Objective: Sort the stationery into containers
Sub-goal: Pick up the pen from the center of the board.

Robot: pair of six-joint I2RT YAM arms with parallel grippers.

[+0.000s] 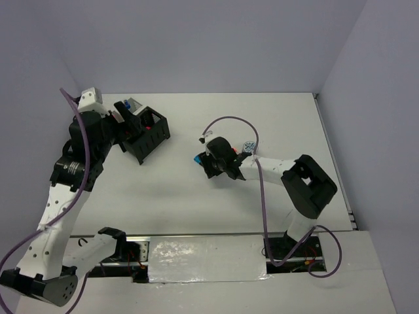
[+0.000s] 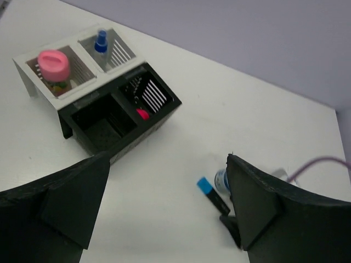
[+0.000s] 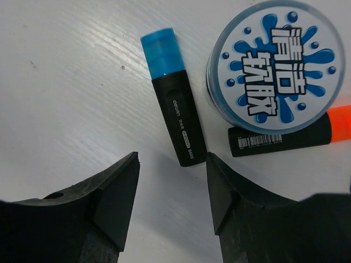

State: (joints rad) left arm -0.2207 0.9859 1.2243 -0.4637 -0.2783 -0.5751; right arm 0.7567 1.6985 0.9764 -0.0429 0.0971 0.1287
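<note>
A black marker with a blue cap point(image 3: 173, 120) lies on the table, its rear end just ahead of my closing right gripper point(image 3: 173, 164), between the fingertips. A round blue-white tin point(image 3: 274, 66) and an orange-capped marker point(image 3: 290, 137) lie right of it. My left gripper point(image 2: 167, 219) is open and empty, hovering near the black mesh organiser point(image 2: 120, 115). Two light-grey cups adjoin it: one point(image 2: 33, 68) holds a pink-capped item point(image 2: 54, 64), the other point(image 2: 123, 52) a blue-capped bottle point(image 2: 101, 44). A pink item point(image 2: 142, 113) sits in one organiser compartment.
In the top view the organiser point(image 1: 150, 134) stands at the back left under the left gripper point(image 1: 124, 127), and the right gripper point(image 1: 208, 163) is mid-table by the tin point(image 1: 248, 146). A purple cable point(image 1: 229, 121) loops over the right arm. Walls enclose the table.
</note>
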